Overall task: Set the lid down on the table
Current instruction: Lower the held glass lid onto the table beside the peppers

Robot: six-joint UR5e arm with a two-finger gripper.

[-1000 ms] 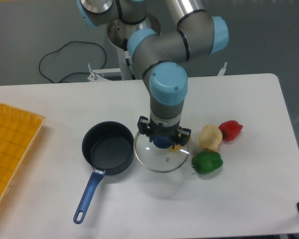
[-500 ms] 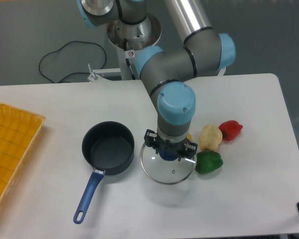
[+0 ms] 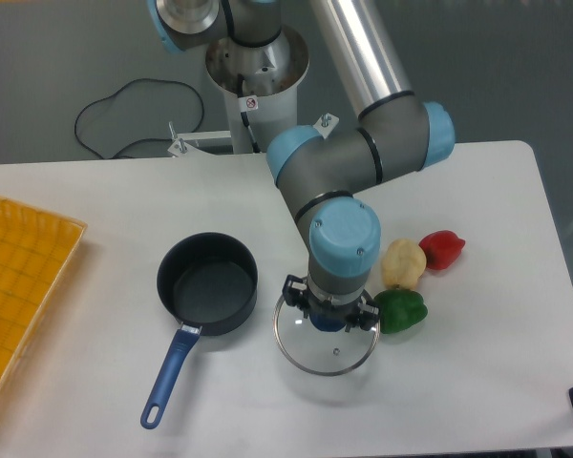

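- Since the earlier frames, the lid (image 3: 327,342) and the gripper (image 3: 329,319) have travelled toward the near edge of the table (image 3: 477,363) and a little to the right, away from the saucepan (image 3: 207,283).
- Round clear glass makes up the lid, with a thin metal rim, a blue knob at its centre and a small vent hole on its near side; the white tabletop shows through the glass.
- From the base at the back, the arm reaches forward, bends at a blue-capped elbow, and points its wrist straight down over the lid.
- Its two fingers are closed on the blue knob, directly below the wrist, so the lid hangs centred under the gripper.
- The rim is clear of the table; the lid hangs level, just right of the saucepan and just beside the green pepper (image 3: 402,310).
- A potato (image 3: 403,263) and a red pepper (image 3: 442,249) lie behind the green one; a yellow tray (image 3: 19,277) is at the left edge.
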